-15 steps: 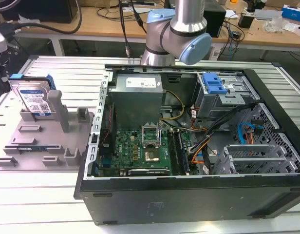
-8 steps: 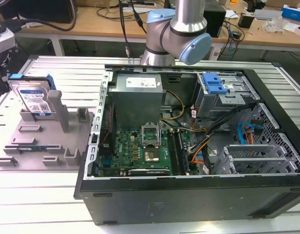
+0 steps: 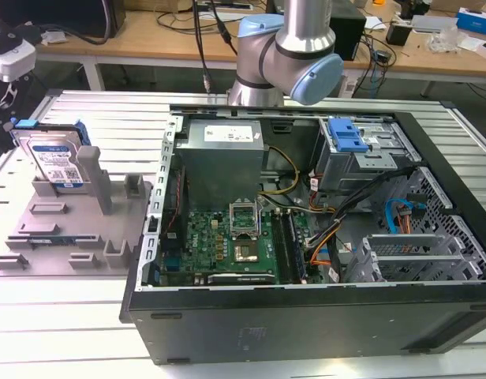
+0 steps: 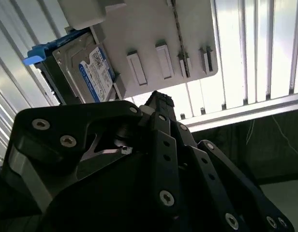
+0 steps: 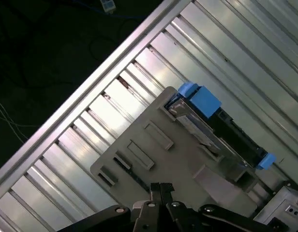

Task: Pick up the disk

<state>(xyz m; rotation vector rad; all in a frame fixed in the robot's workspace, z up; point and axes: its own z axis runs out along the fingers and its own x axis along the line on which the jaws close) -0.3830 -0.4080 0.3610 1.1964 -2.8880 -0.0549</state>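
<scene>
— Gripper [image 4: 156, 96]: jaws pinched together, holding nothing, hanging above the plate [image 4: 139, 29].
— And the disk [image 4: 93, 72]?
— Well apart from its tips, upright at the plate's far edge; ribbed table [image 4: 265, 48] lies beyond.

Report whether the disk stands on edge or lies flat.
On edge: in the exterior view the disk stands upright on the grey fixture plate, label face showing, partly behind a tall peg.

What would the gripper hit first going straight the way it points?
Most likely the grey fixture plate, on its flat part among the low blocks. The gripper aims there in both wrist views; the disk stands off to the side. Depth is unclear.
</scene>
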